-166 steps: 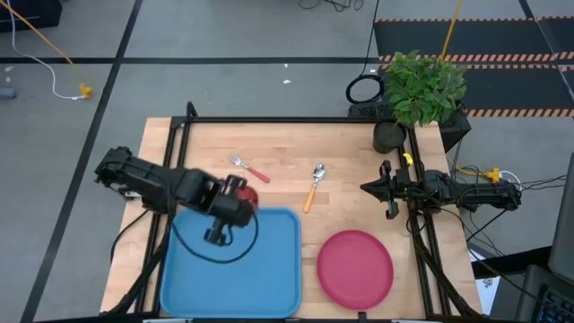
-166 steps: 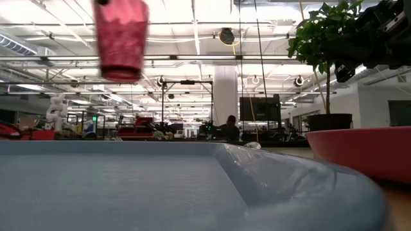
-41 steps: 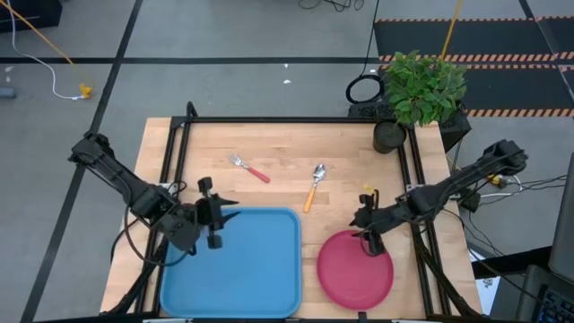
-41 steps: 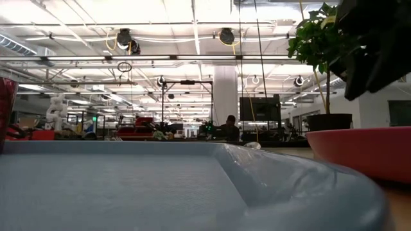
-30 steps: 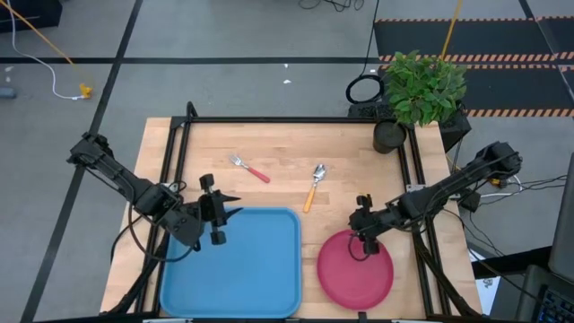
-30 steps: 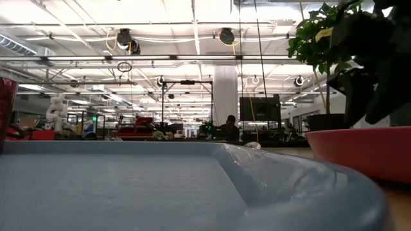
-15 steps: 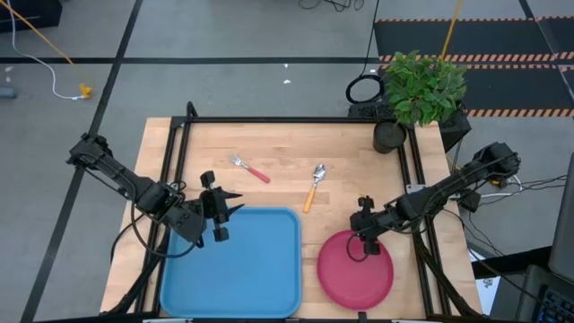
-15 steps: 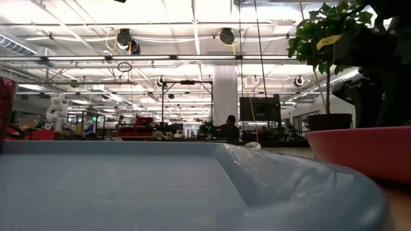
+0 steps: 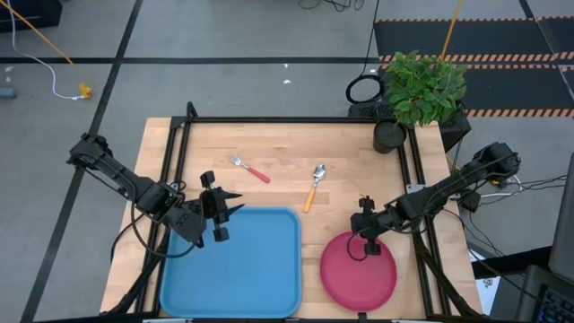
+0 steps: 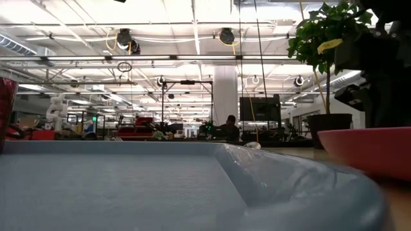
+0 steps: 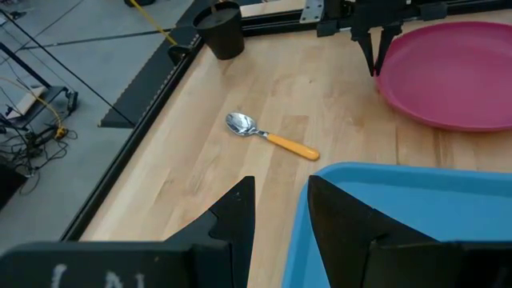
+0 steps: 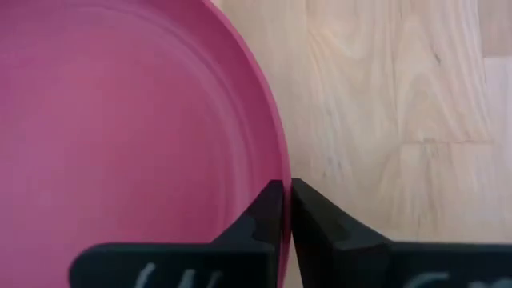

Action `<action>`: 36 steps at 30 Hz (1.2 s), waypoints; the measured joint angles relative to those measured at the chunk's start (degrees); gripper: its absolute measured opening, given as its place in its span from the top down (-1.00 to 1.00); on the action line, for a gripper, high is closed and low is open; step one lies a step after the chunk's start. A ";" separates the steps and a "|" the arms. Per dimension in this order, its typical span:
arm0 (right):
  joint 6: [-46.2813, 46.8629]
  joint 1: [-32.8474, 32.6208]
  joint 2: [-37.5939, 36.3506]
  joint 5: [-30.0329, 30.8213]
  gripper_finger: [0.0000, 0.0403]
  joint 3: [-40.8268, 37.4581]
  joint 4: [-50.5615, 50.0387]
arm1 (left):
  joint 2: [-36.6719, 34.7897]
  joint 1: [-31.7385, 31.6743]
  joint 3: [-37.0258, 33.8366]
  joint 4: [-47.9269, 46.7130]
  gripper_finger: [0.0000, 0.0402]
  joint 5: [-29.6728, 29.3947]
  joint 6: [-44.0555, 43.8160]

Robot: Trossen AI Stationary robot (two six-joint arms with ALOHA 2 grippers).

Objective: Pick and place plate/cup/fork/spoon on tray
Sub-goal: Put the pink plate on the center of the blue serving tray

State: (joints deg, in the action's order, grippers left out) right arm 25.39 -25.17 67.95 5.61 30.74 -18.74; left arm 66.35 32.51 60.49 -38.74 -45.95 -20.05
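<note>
Since half a second earlier, your right tool (image 9: pixel 367 235) had closed on the far rim of the plate (image 9: pixel 359 278), and the plate had shifted slightly; its fingers (image 12: pixel 272 210) stood together, pinching that rim. Plate: on the wooden surface (image 9: pixel 287 148), just beside the tray (image 9: pixel 231 269), on its right. Tray: near edge of the surface, nothing visible in it from above; a dark red cup (image 10: pixel 6 112) showed at its far left only in the low view. Fork (image 9: pixel 248 168) and spoon (image 9: pixel 313 184): lying on bare wood beyond the tray, well apart. Your left tool (image 9: pixel 218 205): above the tray's far left corner, fingers (image 11: pixel 232 216) apart, holding nothing.
</note>
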 joint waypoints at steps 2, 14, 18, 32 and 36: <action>-0.45 0.03 -1.02 -0.38 0.96 0.27 0.32 | 0.01 0.00 0.00 0.00 0.40 0.00 -0.10; 0.30 4.19 -5.87 0.46 0.99 8.66 0.42 | 0.07 -0.75 -0.01 0.07 0.40 0.00 -0.22; -1.82 5.46 -5.89 0.74 1.00 11.16 2.35 | 0.07 -0.98 -0.01 0.07 0.40 0.00 -0.38; -4.68 9.18 -1.62 7.82 1.00 12.92 26.10 | 0.09 -0.98 -0.02 0.07 0.40 0.00 0.22; -3.73 10.85 4.37 6.74 1.00 12.92 31.45 | 0.11 -0.98 -0.02 0.07 0.40 -0.02 1.56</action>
State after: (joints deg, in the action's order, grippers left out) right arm 21.66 -14.32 72.32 12.35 43.66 12.71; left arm 66.46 31.53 60.47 -38.68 -45.98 -18.50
